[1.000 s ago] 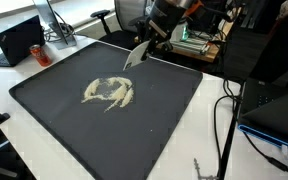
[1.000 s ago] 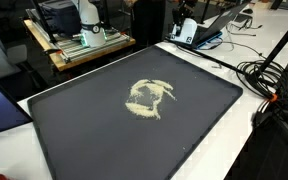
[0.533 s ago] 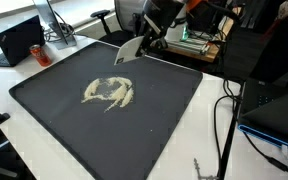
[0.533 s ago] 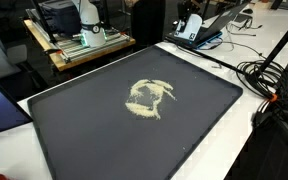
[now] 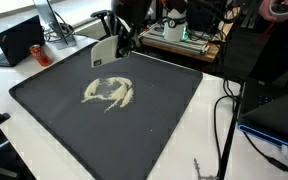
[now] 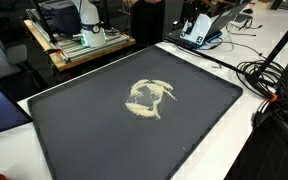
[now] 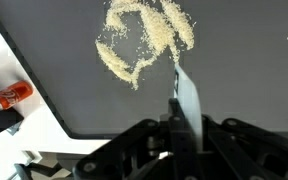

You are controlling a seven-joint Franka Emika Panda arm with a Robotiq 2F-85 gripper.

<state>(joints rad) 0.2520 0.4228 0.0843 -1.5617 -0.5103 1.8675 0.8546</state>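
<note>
Step in hand: I have the gripper (image 7: pixel 181 128) carrying a flat scraper (image 7: pixel 187 98) above the mat (image 5: pixel 164 120), short of the grain (image 5: pixel 109 93). As I judge it, this is the approach; the blade has not met the heap.
Jaws: clamped tight on the scraper's upper end, nothing else between them. The blade sticks out past the fingers.
Scraper position: in an exterior view the scraper (image 5: pixel 104 52) hangs over the mat's far edge, at about 12 o'clock from the grain and apart from it.
Grain position: near the middle of the mat in both exterior views (image 6: pixel 149 98). In the wrist view the grain (image 7: pixel 144 40) lies at 11 o'clock from the blade tip, near but not touching.
Next move calls for: lowering until the blade's edge sits flat on the mat, then a level stroke toward the heap. I'd keep the edge square, since a tilted blade would likely ride over loose grains.
Count, scraper: one.
Count, grain: one loose ring-shaped heap, with a few strays around it.
Count, mat: one, on a white table (image 5: pixel 206 130).
Count, red can (image 7: pixel 9 96): one, off the mat at 9 o'clock in the wrist view.
</note>
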